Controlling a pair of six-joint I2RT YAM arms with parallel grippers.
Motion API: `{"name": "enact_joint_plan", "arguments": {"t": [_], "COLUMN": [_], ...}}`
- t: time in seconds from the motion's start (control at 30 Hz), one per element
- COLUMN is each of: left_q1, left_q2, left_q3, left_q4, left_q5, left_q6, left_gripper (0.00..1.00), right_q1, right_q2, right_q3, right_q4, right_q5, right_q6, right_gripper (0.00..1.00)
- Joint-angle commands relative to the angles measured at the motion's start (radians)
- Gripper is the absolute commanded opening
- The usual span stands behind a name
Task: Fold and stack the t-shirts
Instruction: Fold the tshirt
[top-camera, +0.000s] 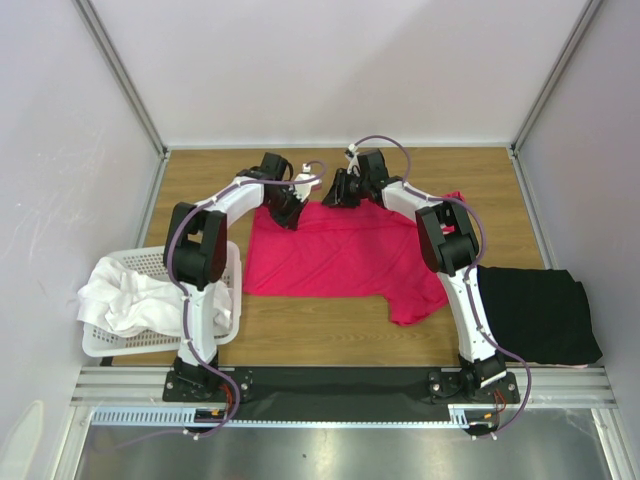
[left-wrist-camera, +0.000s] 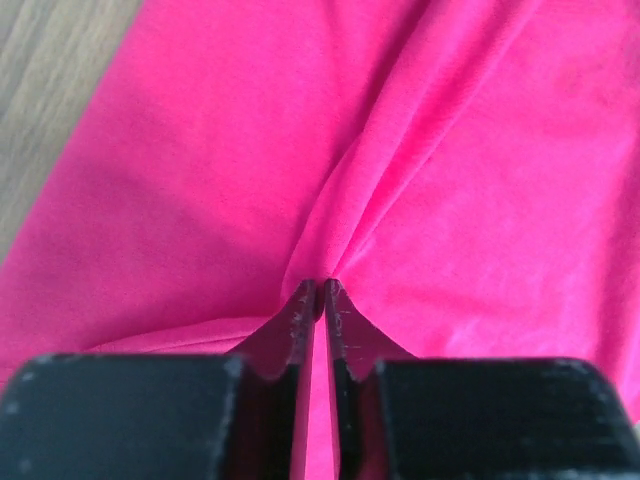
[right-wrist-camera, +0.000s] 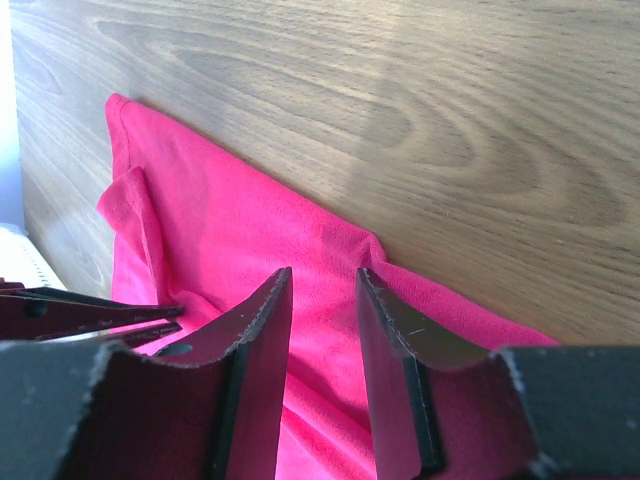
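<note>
Left jaws pinching one pink t-shirt (top-camera: 340, 255), right jaws parted, one black t-shirt (top-camera: 535, 310).

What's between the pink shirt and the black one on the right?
In the top view, only the right arm's link stands over bare table between the pink t-shirt and the black t-shirt.

My desk (top-camera: 320, 335) is brown wood with a plain grain. The crimson-pink t-shirt (top-camera: 340, 255) lies spread across the middle of it, mostly flat, with one sleeve pointing back toward me. At the near edge on my right the black t-shirt (top-camera: 535, 315) rests folded into a neat block, and at my near left corner sits the white basket (top-camera: 150, 348), heaped with crumpled white t-shirts (top-camera: 130, 295).
</note>
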Motion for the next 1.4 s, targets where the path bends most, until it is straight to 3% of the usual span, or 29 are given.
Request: {"name": "enact_joint_plan", "arguments": {"t": [0.0, 0.03, 0.07, 0.93, 1.0, 1.03, 1.13, 1.17, 1.23, 1.37], "left_q1": [0.004, 0.005, 0.005, -0.002, -0.004, -0.004, -0.004, -0.001, 0.002, 0.002], "left_q2": [-0.032, -0.035, -0.041, -0.213, -0.213, -0.211, -0.23, -0.242, -0.283, -0.325], "left_q3": [0.014, 0.008, -0.001, -0.251, -0.26, -0.262, -0.27, -0.273, -0.273, -0.245], "left_q4": [0.032, 0.036, 0.039, 0.076, 0.064, 0.059, 0.085, 0.102, 0.186, 0.323], "left_q5": [-0.004, -0.004, -0.012, 0.031, 0.043, 0.046, 0.025, 0.022, 0.003, -0.171], "left_q6": [-0.007, -0.004, -0.003, -0.049, -0.055, -0.056, -0.088, -0.134, -0.203, -0.512], "left_gripper": [0.1, 0.01, 0.0, 0.02, 0.18, 0.35, 0.43, 0.56, 0.69, 0.73], "right_q1": [-0.012, -0.012, -0.01, -0.009, -0.007, -0.009, -0.006, -0.004, -0.004, -0.003], "right_q2": [0.021, 0.021, 0.023, 0.034, 0.035, 0.032, 0.032, 0.03, 0.029, 0.024], "right_q3": [0.012, 0.012, 0.012, 0.026, 0.026, 0.026, 0.024, 0.024, 0.021, 0.019], "right_q4": [-0.071, -0.07, -0.07, -0.076, -0.074, -0.076, -0.076, -0.077, -0.077, -0.076], "right_q5": [0.061, 0.061, 0.061, 0.069, 0.069, 0.067, 0.067, 0.067, 0.067, 0.067], "right_q6": [-0.014, -0.014, -0.012, -0.005, -0.005, -0.005, -0.008, -0.009, -0.012, -0.011], "right_gripper": [0.38, 0.38, 0.38, 0.37, 0.37, 0.37, 0.36, 0.36, 0.36, 0.36]}}
